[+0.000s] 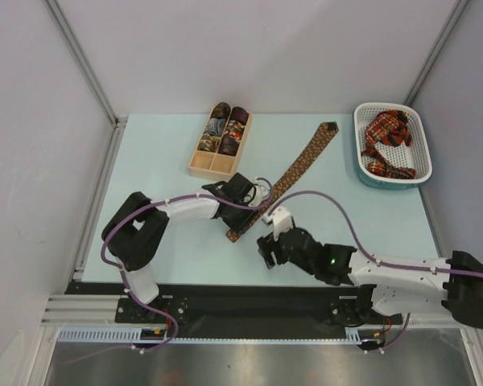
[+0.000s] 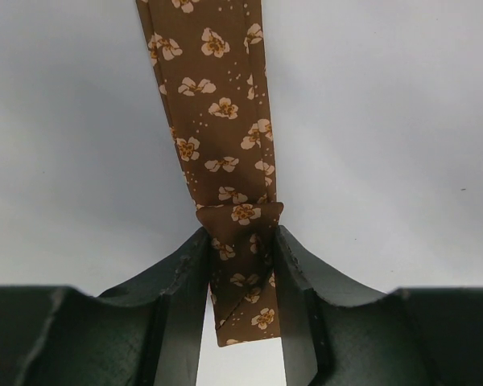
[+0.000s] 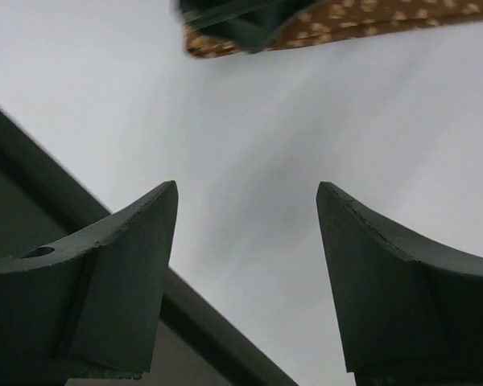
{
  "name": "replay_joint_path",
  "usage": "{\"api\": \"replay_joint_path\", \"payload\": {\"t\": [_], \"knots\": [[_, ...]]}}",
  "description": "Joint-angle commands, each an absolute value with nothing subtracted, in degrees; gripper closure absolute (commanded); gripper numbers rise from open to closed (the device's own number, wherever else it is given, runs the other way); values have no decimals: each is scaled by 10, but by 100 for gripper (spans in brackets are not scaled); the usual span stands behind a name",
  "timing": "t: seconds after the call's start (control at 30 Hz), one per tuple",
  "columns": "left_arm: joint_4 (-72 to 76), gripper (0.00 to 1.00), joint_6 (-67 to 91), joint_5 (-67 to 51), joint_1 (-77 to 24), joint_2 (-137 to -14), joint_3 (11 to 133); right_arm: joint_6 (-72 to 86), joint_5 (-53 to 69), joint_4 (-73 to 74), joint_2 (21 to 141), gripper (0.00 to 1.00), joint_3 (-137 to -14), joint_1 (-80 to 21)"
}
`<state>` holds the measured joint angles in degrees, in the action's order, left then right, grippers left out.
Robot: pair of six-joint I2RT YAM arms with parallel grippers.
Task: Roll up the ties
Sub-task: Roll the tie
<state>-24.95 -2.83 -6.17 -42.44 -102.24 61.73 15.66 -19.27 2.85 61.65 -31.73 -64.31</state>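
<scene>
We find the brown tie (image 1: 294, 173), gold-flowered, lying diagonally on the pale blue table (image 1: 161, 161), its folded near end clamped in the left gripper (image 1: 260, 211). Just right of that end the right gripper (image 1: 266, 248) hovers, fingers apart. A wooden box (image 1: 200, 167) of rolled ties (image 1: 227, 129) stands left of the tie, and a white basket (image 1: 362, 157) of plaid ties (image 1: 390, 141) sits by the right edge.
</scene>
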Motion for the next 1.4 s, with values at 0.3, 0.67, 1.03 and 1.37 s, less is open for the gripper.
{"api": "replay_joint_path", "payload": {"t": [0.3, 0.67, 1.03, 1.37], "knots": [[-293, 58, -22, -78, -430, -1058, 641, -13, -431, -14, 912, 33, -503, -860], [-352, 57, -18, -83, -430, -1100, 681, 0, -532, 225, 1190, 39, -812, -831], [-408, 56, -17, -90, -430, -1143, 734, 6, -538, 260, 1248, 43, -855, -792], [-446, 55, -18, -91, -430, -1160, 772, 2, -521, 262, 1269, 47, -856, -774]]}}
